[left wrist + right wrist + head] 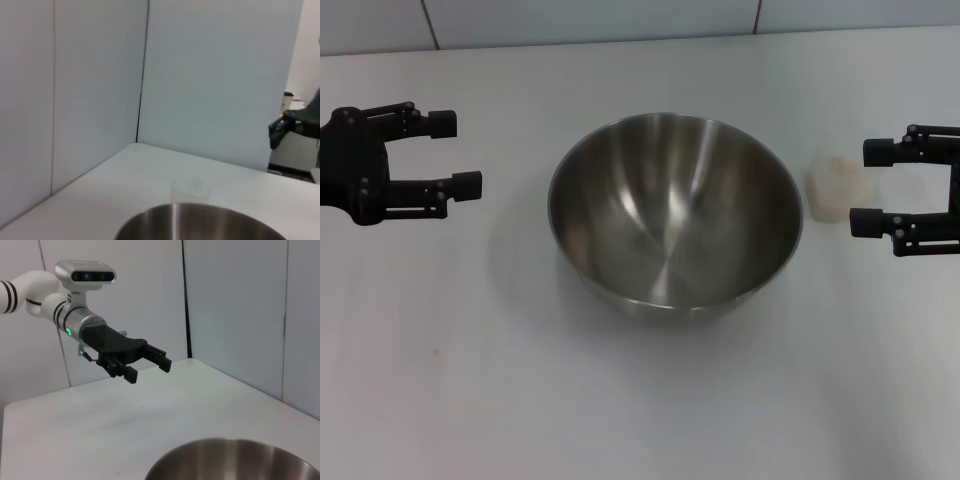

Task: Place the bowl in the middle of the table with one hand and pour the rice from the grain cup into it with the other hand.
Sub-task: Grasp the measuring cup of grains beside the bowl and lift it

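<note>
The steel bowl (675, 215) stands upright and empty in the middle of the white table (470, 380). The small clear grain cup (835, 187) stands just right of the bowl, with off-white rice (837, 195) inside. My right gripper (871, 187) is open, its fingers well above and to the right of the cup, not closed on it. My left gripper (455, 153) is open and empty, left of the bowl and apart from it. The left wrist view shows the bowl rim (200, 215), the cup (190, 191) behind it and the right gripper (285, 127). The right wrist view shows the bowl (235, 460) and the left gripper (148, 370).
Pale wall panels (620, 20) rise along the table's far edge. The tabletop in front of the bowl is bare white surface.
</note>
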Robot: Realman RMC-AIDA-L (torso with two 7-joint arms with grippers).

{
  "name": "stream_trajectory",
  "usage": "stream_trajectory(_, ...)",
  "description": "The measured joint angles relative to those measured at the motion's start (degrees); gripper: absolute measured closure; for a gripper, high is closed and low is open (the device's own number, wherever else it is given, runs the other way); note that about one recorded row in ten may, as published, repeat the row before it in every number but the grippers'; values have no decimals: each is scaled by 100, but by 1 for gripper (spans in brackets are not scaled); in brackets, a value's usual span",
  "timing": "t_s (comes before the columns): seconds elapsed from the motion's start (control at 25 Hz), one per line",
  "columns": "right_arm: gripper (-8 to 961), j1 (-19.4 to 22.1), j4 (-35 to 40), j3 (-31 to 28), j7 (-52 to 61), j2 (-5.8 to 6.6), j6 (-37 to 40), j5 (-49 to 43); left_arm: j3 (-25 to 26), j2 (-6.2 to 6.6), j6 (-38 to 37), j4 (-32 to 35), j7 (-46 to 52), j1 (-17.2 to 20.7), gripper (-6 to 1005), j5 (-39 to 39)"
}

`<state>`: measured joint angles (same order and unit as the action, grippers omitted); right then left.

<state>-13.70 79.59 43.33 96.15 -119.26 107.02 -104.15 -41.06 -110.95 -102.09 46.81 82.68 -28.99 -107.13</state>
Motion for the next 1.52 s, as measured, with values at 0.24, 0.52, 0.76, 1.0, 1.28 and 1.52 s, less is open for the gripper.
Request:
stream_trajectory(0.24,180,4,-23,31,53,0,4,-1,114,64,108,-45,476,-48,157,-45)
stream_trajectory(0.52,180,45,-65,-1,68,0,-42,-38,125,-4,156,-9,443,-11,157,-54)
stream_trajectory(0.76,180,168,-76,-10,67,2,-43,-46,117,-149,137,10,174,70,157,-65)
stream_trajectory(1.0,179,284,-83,-244,62,9,-56,-51,-81,-181,43,36,14,97,157,-171)
stream_trajectory(1.28,179,326,-293,-639,23,10,-152,-250,-146,-136,-88,55,-185,104,157,-171)
stream_trajectory(1.52,179,422,-456,-619,-2,-14,-848,-551,-217,-157,-106,170,-185,111,157,-171)
